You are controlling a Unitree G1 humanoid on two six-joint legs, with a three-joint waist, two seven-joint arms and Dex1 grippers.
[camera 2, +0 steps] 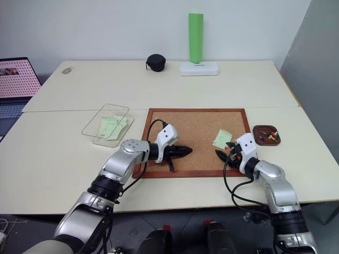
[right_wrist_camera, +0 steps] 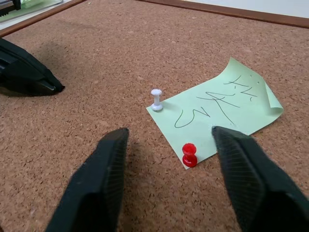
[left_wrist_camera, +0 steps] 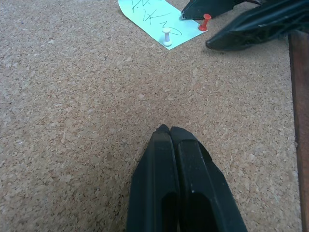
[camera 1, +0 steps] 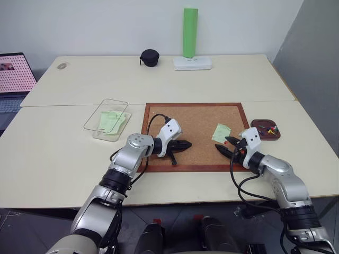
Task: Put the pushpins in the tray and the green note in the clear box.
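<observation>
The right gripper (right_wrist_camera: pixel 166 145) stands open and empty, its 2 fingers straddling a red pushpin (right_wrist_camera: pixel 189 154) at the green note's (right_wrist_camera: pixel 219 108) near corner; a white pushpin (right_wrist_camera: pixel 156 100) stands just beyond. The left gripper (left_wrist_camera: pixel 169 129) rests shut, empty, on the corkboard (camera 1: pixel 201 119).

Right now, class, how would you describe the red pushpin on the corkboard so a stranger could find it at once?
Find the wood-framed corkboard in the middle of the table. Near its right edge lies a green note with scribbled writing. Two pins stand in it: the red pushpin holds the corner, between the right hand's fingers; its neighbour is white.
</observation>
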